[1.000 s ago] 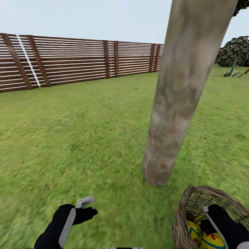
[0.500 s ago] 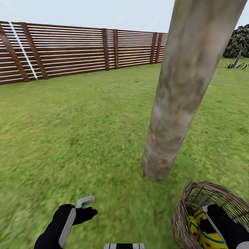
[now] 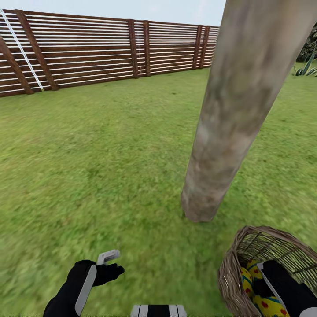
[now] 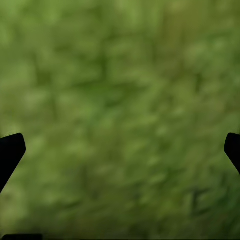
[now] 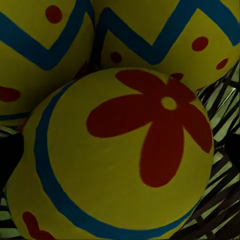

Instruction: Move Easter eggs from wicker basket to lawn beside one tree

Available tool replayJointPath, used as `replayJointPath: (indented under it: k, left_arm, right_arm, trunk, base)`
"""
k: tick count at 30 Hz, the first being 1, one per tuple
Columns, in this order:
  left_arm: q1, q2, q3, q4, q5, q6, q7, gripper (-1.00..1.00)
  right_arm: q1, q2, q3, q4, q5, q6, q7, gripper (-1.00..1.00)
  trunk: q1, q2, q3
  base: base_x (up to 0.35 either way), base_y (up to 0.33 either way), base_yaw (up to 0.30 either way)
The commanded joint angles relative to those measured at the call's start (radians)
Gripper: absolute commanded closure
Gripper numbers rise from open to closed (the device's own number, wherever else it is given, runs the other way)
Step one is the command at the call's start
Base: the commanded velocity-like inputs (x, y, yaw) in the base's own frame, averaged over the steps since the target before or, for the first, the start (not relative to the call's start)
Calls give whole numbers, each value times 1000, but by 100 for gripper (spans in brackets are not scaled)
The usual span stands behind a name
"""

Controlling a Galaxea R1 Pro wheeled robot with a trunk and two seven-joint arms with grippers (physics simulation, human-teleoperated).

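Note:
The wicker basket (image 3: 231, 273) stands on the lawn (image 3: 110, 167) at the lower right, just short of the tree (image 3: 229, 114) with its thick pale trunk. Yellow Easter eggs (image 3: 246, 281) lie inside it. My right gripper (image 3: 264, 286) reaches down into the basket. In the right wrist view it (image 5: 120, 155) is open, with its dark fingertips on either side of an egg painted with a red flower (image 5: 115, 155); two zigzag-striped eggs (image 5: 40, 50) (image 5: 165, 35) lie beyond. My left gripper (image 3: 112, 263) hovers open over bare grass (image 4: 120, 110).
A brown slat fence (image 3: 88, 48) bounds the garden at the back. A spiky plant (image 3: 308, 68) and a dark shrub stand far right behind the trunk. Open grass stretches to the left of the tree's base (image 3: 198, 211).
The whole picture has slid upward, so the camera has moved: fence, tree and basket sit higher and my base's edge now shows at the bottom. Both arms hold their places.

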Motion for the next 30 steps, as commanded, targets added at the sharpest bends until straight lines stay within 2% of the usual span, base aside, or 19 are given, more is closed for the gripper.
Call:
replayJointPath:
  k: [1,6,9,10,30]
  left_arm:
    - [0,-1,3,-1,6,5,2,-100]
    - [0,-1,3,-1,6,5,3,-100]
    - [0,-1,2,-2,8,5,3,-100]
    - [0,-1,2,-2,8,5,3,-100]
    - [0,-3,2,-3,6,5,2,-100]
  right_arm:
    - [0,-1,4,-1,8,5,8,-100]
    - [0,-2,3,-1,7,5,8,-100]
    - [0,-3,3,-1,7,5,8,-100]
    - [0,-4,3,-1,8,4,8,100]
    - [0,-2,3,-1,12,3,6,100]
  trunk:
    - [0,-1,-5]
    - [2,-2,-24]
    - [2,-2,-24]
    - [2,-2,-24]
    - [2,-2,-24]
  base:
    - [0,0,0]
    - [0,0,0]
    - [0,0,0]
    - [0,0,0]
    - [0,0,0]
